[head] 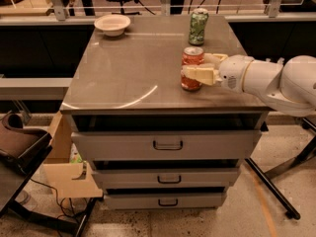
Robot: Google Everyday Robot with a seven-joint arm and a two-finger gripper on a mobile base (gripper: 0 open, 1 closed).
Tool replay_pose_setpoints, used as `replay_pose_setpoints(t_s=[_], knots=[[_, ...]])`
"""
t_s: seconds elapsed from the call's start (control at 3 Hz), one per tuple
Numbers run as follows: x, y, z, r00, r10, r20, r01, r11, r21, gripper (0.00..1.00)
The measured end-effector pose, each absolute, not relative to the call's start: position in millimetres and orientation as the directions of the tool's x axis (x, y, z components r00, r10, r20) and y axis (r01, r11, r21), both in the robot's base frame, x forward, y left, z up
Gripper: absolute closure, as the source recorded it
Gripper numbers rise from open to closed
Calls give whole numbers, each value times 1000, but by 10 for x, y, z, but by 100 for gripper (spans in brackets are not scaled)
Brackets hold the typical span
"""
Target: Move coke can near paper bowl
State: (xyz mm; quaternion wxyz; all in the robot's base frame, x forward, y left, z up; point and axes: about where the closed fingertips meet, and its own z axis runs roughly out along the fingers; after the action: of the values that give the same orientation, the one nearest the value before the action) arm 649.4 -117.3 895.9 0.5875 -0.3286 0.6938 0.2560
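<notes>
The coke can (191, 59), red with a silver top, stands upright on the right half of the grey cabinet top (138, 68). My gripper (195, 68) reaches in from the right on a white arm and is shut on the can; one cream finger (198, 74) crosses the can's front and the other lies behind it. The paper bowl (112, 24), off-white and shallow, sits at the far left corner of the top, well apart from the can.
A green patterned can (198, 26) stands upright near the back edge, right of centre, just behind the coke can. The cabinet has three drawers (168, 145) below. A railing runs behind it. A brown chair (19, 144) and a cardboard box (66, 174) stand at the left.
</notes>
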Motion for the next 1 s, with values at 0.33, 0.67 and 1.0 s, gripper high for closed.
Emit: replay_pose_setpoints(t_s=[0.33,0.67,1.0], knots=[[6507,-1134,8967,-91,-155,-984,-761,648,-32,100],[6570,-1073,8998,-84,-156,-984,-767,640,-36,100],[6728,-984,9279,-62,-172,-983,-768,638,-63,100]])
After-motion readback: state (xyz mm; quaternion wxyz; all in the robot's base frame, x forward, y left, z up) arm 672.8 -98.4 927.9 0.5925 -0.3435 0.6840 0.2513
